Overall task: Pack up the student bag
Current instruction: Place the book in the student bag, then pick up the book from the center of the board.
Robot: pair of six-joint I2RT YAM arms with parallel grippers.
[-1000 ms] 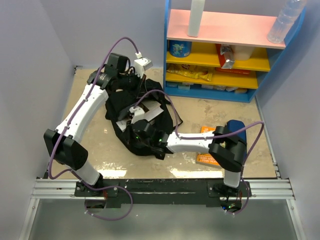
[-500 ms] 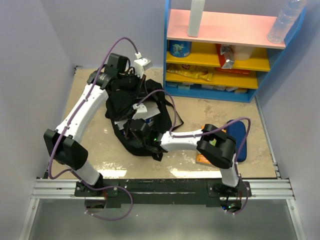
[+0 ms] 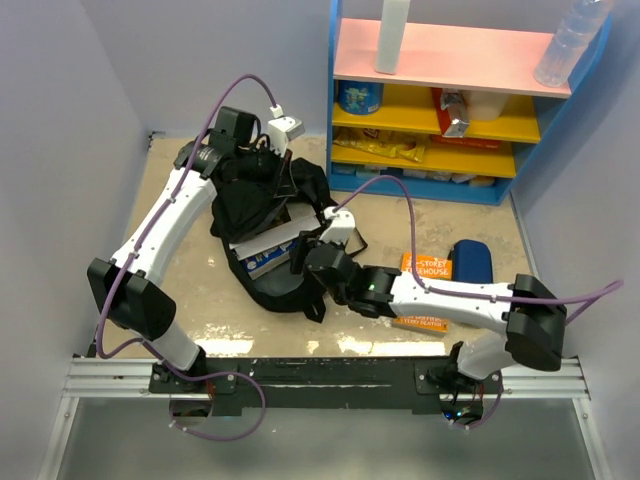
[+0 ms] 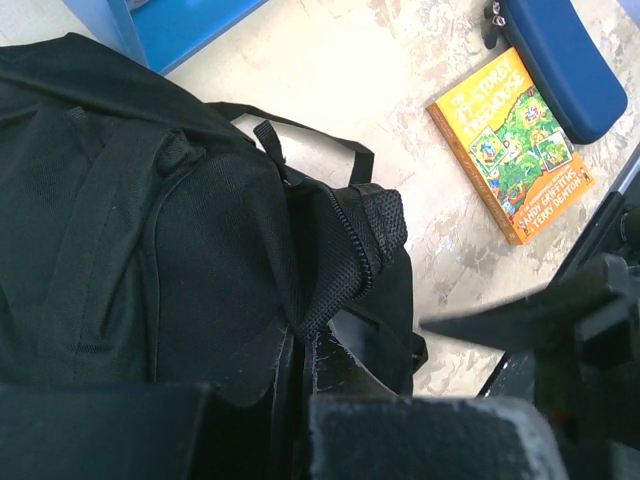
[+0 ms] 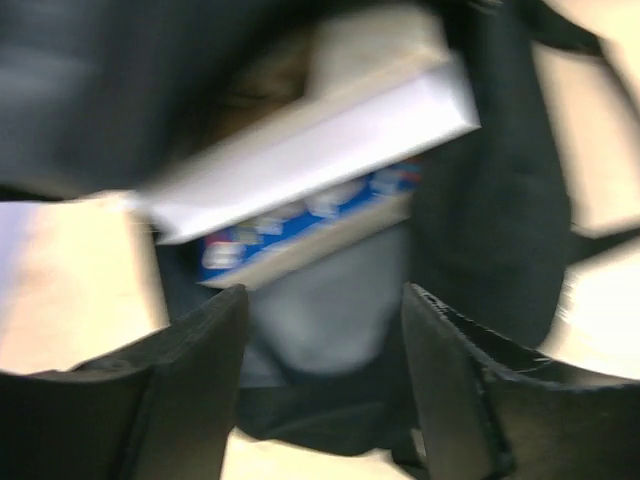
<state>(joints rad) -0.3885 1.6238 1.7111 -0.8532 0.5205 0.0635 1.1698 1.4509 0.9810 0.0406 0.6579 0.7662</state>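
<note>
Pinches the top fabric of the student bag point(image 3: 245, 205) in the closed left gripper point(image 3: 262, 165), with the bulk of the black bag slumped below and ahead of its fingers. Holds the right gripper point(image 5: 322, 300) with jaws apart and nothing between them, just short of the bag's mouth, facing a white-and-blue book point(image 5: 310, 160) lying tilted inside, straight ahead. Leaves behind the right gripper, beside its forearm on the table point(image 3: 200, 290), an orange book point(image 4: 515, 140) and just beyond it a dark-blue pencil case point(image 4: 560, 60)
</note>
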